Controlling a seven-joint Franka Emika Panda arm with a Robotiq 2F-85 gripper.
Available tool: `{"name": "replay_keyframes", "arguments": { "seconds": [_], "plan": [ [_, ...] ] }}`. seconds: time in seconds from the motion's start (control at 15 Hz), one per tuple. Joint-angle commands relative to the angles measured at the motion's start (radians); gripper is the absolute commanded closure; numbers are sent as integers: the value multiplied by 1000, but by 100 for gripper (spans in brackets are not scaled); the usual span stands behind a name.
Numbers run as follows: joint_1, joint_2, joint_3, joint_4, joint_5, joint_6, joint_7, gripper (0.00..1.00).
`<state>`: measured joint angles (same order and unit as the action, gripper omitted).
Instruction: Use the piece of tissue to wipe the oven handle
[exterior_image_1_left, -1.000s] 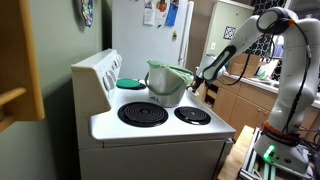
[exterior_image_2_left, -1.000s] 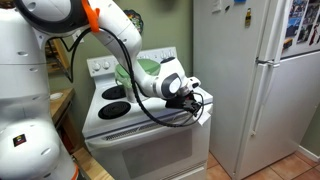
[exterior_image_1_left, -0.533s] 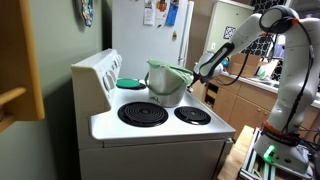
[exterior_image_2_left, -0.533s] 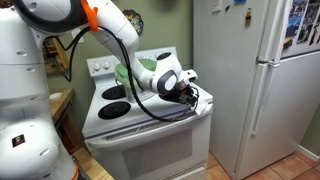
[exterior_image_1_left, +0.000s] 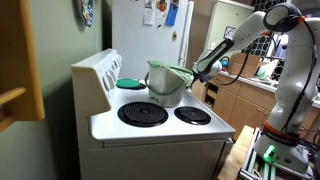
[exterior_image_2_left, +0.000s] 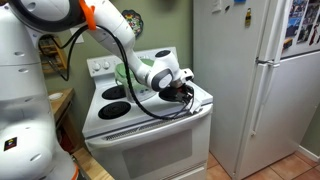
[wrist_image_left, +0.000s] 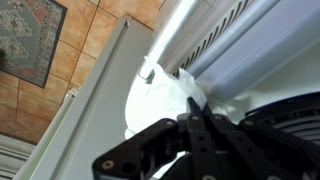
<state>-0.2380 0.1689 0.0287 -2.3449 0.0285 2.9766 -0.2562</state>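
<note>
One piece of tissue (wrist_image_left: 158, 100) shows best in the wrist view, a crumpled white wad hanging over the front edge of the stove. Its lower part is covered by the gripper (wrist_image_left: 195, 118). The dark fingers (wrist_image_left: 205, 140) meet in a narrow point with no gap between them, pinched on the tissue. The tissue lies just beside the near end of the oven handle (wrist_image_left: 172, 40), a bright white bar that runs up and right until the frame cuts it off. Whether the tissue actually touches the bar is hard to tell, since both are white and overexposed.

In an exterior view the gripper (exterior_image_2_left: 184, 92) sits over the right front corner of the stove (exterior_image_2_left: 140, 150), above the oven handle (exterior_image_2_left: 150, 121), which shows only as a pale bar under a dark line. The tissue there is probably the small white patch under the fingers, but it blends into the white cooktop.

In an exterior view from the far side, a grey-green pot (exterior_image_1_left: 167, 82) hides most of the gripper (exterior_image_1_left: 197, 73) and all of the tissue. A coil burner (exterior_image_1_left: 142, 113) lies near the pot. A white fridge (exterior_image_2_left: 250, 80) stands to the right, cut off at the top. The wrist view also catches floor tiles (wrist_image_left: 90, 40) and the corner of a rug (wrist_image_left: 30, 40).
</note>
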Motion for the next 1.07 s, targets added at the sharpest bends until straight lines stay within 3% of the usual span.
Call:
{"name": "replay_keyframes", "arguments": {
  "seconds": [0.0, 0.2, 0.27, 0.47, 1.0],
  "plan": [
    [-38, -109, 7, -71, 15, -132, -98, 97],
    [-49, -167, 34, -96, 131, -239, -270, 97],
    [3, -187, -10, -103, 182, -271, -334, 97],
    [48, -246, -48, -127, 253, -379, -469, 97],
    [171, -359, -98, -188, 269, -656, -569, 98]
  ]
}}
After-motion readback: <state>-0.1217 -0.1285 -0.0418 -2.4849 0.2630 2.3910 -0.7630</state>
